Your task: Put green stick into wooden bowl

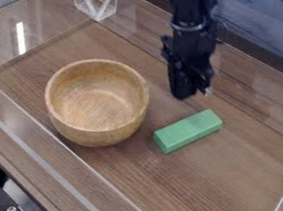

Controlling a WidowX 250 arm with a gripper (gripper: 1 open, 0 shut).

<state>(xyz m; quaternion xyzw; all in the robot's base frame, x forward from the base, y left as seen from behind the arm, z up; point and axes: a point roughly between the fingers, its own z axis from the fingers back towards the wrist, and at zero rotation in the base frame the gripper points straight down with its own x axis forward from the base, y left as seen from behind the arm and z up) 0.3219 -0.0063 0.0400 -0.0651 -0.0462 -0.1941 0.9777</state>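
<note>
The green stick (188, 131) lies flat on the wooden table, a little to the right of the wooden bowl (97, 101), with one end pointing toward the bowl's near right side. The bowl sits upright and holds nothing. My gripper (186, 90) points straight down just behind the stick's far end, lifted clear of it and holding nothing. Its dark fingers blend together, so the gap between them does not show.
Clear acrylic walls (20, 33) fence the table on all sides. A small clear stand (93, 1) sits at the far left corner. Bare wood lies in front of the stick and to its right.
</note>
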